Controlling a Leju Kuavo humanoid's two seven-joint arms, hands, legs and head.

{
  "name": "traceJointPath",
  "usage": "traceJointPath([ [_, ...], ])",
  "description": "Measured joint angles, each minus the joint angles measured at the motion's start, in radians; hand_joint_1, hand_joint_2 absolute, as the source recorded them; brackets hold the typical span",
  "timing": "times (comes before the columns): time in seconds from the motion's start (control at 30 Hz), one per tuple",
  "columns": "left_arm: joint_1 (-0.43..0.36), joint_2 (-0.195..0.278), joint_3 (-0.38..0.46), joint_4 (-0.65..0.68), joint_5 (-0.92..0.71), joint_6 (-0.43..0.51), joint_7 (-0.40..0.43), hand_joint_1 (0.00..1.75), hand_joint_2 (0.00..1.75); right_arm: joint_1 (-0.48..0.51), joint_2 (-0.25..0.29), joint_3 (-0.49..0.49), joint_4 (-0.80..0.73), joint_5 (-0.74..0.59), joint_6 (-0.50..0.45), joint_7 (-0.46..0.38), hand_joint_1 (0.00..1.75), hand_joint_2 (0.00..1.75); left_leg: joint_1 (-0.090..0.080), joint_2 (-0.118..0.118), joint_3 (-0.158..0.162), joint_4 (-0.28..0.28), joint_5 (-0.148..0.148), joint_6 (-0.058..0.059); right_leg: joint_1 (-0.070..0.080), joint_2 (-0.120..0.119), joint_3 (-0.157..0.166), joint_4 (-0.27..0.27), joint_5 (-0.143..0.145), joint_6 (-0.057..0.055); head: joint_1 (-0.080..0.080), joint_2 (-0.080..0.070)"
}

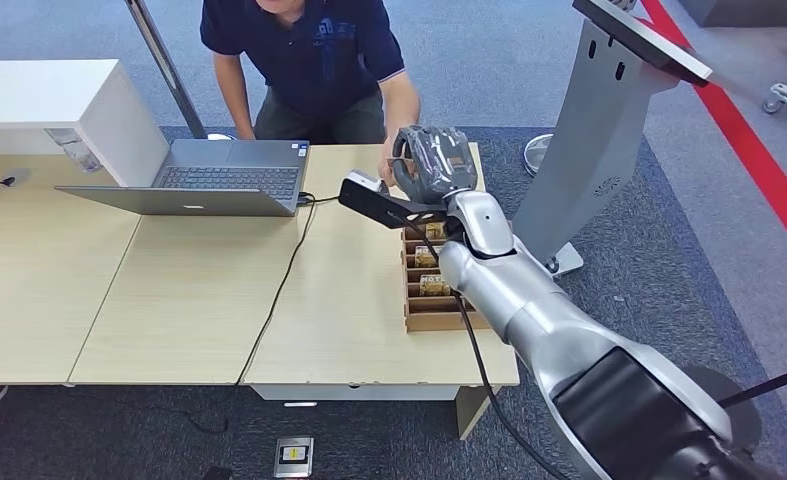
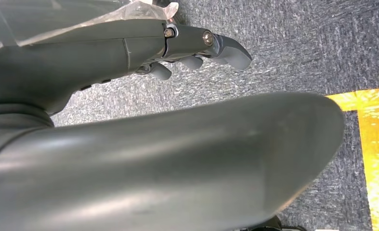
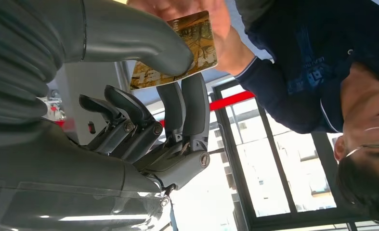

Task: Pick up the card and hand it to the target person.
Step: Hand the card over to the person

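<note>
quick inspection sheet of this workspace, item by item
surface: light wooden table.
job's things: card pinched by right hand; a person's hand touches its far end.
clutter: open laptop, wooden card tray.
hands: right hand raised over the table's far edge, toward the person; left hand hangs over the carpet, holding nothing.
cables: black cable across the table.
surroundings: grey stand, red floor stripe.

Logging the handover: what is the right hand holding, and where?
The right hand pinches the card near one end, between thumb and fingers.
</note>
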Motion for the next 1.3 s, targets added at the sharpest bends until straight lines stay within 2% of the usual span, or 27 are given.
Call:
traceJointPath([
  [0.47,-0.001,0.000,0.000,0.000,-0.002,0.000,0.001,0.00,0.00,-0.002,-0.005,0.002,0.000,0.013,-0.015,0.003,1.75,1.75,0.000,0.000,-0.001,0.000,0.000,0.000,0.000,0.000,-0.001,0.000,0.000,0.000,0.000,0.000],
  [0.6,-0.001,0.000,-0.002,0.000,-0.004,-0.006,-0.004,0.00,1.75,-0.002,-0.007,0.002,0.000,0.014,-0.014,0.007,0.00,1.75,0.000,0.000,-0.002,0.000,0.000,0.000,0.000,0.000,-0.002,0.000,0.000,0.000,0.000,0.000],
  [0.73,-0.002,0.000,-0.012,0.000,-0.004,-0.012,-0.010,0.00,0.00,-0.003,-0.007,0.002,0.000,0.015,-0.014,0.006,0.00,1.75,0.000,0.000,-0.003,0.000,0.000,0.000,0.000,0.000,-0.003,0.000,0.000,0.000,0.000,0.000],
  [1.1,-0.004,0.000,-0.014,0.000,-0.001,-0.011,-0.013,0.00,0.00,-0.003,-0.013,0.000,-0.001,-0.004,-0.015,-0.006,0.00,1.75,0.000,0.000,-0.002,0.000,0.001,0.000,0.000,0.000,-0.002,0.000,0.001,-0.001,0.000,0.000],
  [1.3,-0.002,0.000,-0.014,0.000,0.005,-0.002,-0.018,0.00,0.00,-0.002,-0.028,-0.022,-0.017,-0.090,0.002,-0.056,0.00,1.75,0.000,0.000,-0.002,0.000,0.001,0.000,0.000,0.000,-0.002,0.000,0.001,-0.001,0.000,0.000],
])
